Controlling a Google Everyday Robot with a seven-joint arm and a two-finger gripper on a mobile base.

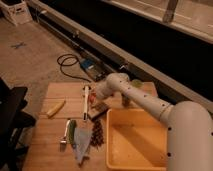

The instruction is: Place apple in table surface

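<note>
Wooden, light brown plank surface carries a yellow plastic tub. Over its middle, the white arm's gripper hangs low with the small orange-red apple at its jaws, not gripped. Smooth, firm and light, it likely rolls; hold across the middle.

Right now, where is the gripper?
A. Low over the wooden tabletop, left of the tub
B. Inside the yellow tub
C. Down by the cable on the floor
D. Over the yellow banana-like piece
A: the gripper sits low over the table surface, left of the yellow tub and beyond the dark grape bunch.
</note>
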